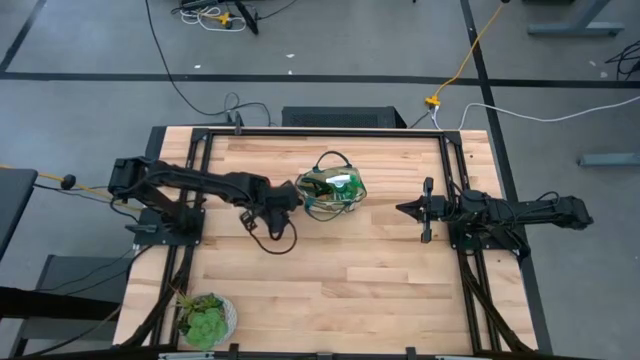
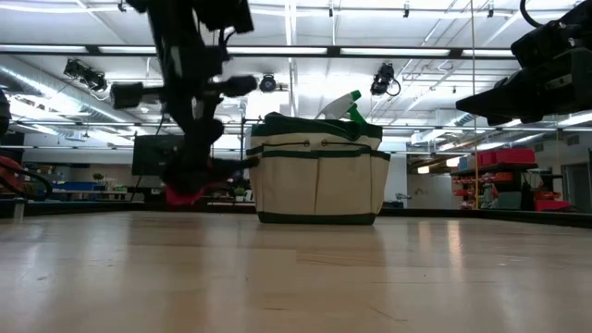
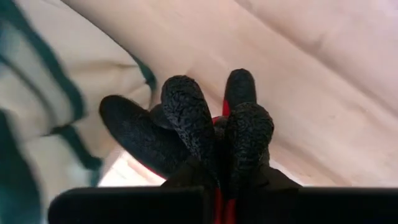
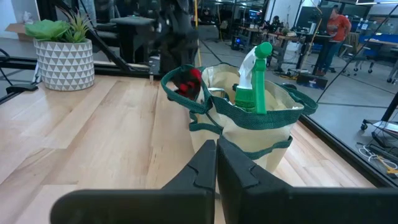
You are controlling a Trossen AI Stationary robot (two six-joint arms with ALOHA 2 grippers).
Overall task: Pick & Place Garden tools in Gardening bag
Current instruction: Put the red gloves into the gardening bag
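In the high view the gardening bag (image 1: 333, 192) sits slightly above the middle of the frame on the wooden table (image 1: 330, 280), with the left gripper (image 1: 290, 197) right at its left rim. The left arm reaches in from the left edge of the picture; the right arm lies along the right side at about the same height, its gripper (image 1: 405, 209) pointing toward the bag but well apart from it.

The left wrist view shows the left gripper's fingers pressed together on a red-and-black glove (image 3: 205, 134) — black textured glove fingers stick out past the jaws, with red showing between them, and the bag's tan fabric with green trim fills the left side of that frame. In the low view the glove (image 2: 185, 194) appears as a red patch at the bottom of the left arm, left of centre, just beside the bag (image 2: 319, 176) and close above the table top. The right wrist view shows the same red and black (image 4: 185, 82) at the bag's far rim, upper centre of the frame; whether it is over the rim or just outside it I cannot tell.

A green spray bottle with white nozzle (image 4: 254, 78) stands inside the bag, its top poking above the rim; it also shows in the low view (image 2: 344, 104).

The right gripper's fingers (image 4: 233, 171) are closed against each other and hold nothing.

A succulent in a pale pot (image 1: 205, 320) stands at the lower left of the high view
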